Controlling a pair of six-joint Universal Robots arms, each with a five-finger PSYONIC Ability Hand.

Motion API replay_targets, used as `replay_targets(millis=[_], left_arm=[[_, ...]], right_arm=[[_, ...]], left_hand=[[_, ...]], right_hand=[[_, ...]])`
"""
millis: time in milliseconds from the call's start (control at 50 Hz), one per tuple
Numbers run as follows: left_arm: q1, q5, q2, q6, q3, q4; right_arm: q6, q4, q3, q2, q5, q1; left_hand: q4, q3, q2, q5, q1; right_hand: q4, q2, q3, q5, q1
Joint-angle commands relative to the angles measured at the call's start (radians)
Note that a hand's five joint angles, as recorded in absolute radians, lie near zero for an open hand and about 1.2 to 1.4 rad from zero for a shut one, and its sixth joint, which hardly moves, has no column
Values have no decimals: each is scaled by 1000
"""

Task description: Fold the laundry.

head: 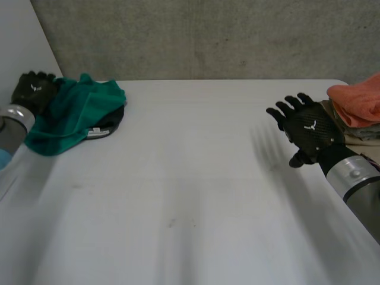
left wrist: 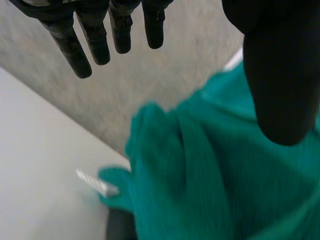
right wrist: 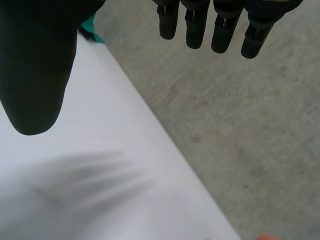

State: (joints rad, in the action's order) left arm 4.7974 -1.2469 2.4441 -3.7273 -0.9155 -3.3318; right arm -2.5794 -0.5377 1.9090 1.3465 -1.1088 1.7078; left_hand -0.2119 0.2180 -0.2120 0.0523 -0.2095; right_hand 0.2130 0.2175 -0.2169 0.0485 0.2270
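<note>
The left hand (head: 34, 90) hangs just beside the green cloth (head: 77, 110), on the side away from the table's middle. Its fingers (left wrist: 85, 45) are straight and apart from the thumb and hold nothing; whether it touches the cloth cannot be told. The green cloth lies crumpled on the white table (head: 190, 190), below the palm in the left wrist view (left wrist: 200, 175), and partly covers a dark garment (head: 113, 123) with a white label. Well apart from the green cloth, across the bare tabletop, the right hand (head: 309, 130) is raised with its fingers (right wrist: 222, 30) spread wide and grasps nothing. Beyond it, farthest from the green cloth, an orange cloth (head: 359, 101) tops a stack of folded pieces (head: 333, 114).
</note>
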Motion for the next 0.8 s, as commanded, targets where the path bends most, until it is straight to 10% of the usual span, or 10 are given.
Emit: replay_targets(millis=[20, 200, 500, 560, 640, 720, 800], left_arm=[[33, 6, 223, 1, 170, -84], [30, 98, 283, 10, 210, -116], [-14, 27, 3, 238, -8, -299], [-16, 27, 12, 250, -13, -313], [-1, 29, 45, 247, -6, -290], [22, 27, 90, 247, 9, -276], [24, 27, 142, 247, 43, -265]], right_arm=[[1, 36, 38, -1, 9, -10], [1, 36, 51, -7, -2, -10], [-1, 36, 56, -4, -3, -11], [1, 36, 56, -6, -3, -14], [-1, 36, 59, -6, 0, -16], [1, 35, 58, -7, 1, -16], [1, 35, 56, -9, 1, -17]], left_hand=[[-136, 130, -136, 122, -139], [-1183, 1177, -1183, 1168, -1185], [-1184, 1178, -1184, 1169, -1187], [-297, 291, -297, 283, -300], [-624, 618, -624, 609, -627], [18, -24, 18, -33, 16], [-2, -5, -1, -13, -4]], right_hand=[[-38, -43, 42, -48, -52], [-38, -43, 42, -48, -52], [-38, -43, 42, -48, -52], [-38, -43, 42, -48, -52], [-38, -43, 42, -48, -52], [-38, -43, 42, -48, -52], [-38, -43, 42, -48, -52]])
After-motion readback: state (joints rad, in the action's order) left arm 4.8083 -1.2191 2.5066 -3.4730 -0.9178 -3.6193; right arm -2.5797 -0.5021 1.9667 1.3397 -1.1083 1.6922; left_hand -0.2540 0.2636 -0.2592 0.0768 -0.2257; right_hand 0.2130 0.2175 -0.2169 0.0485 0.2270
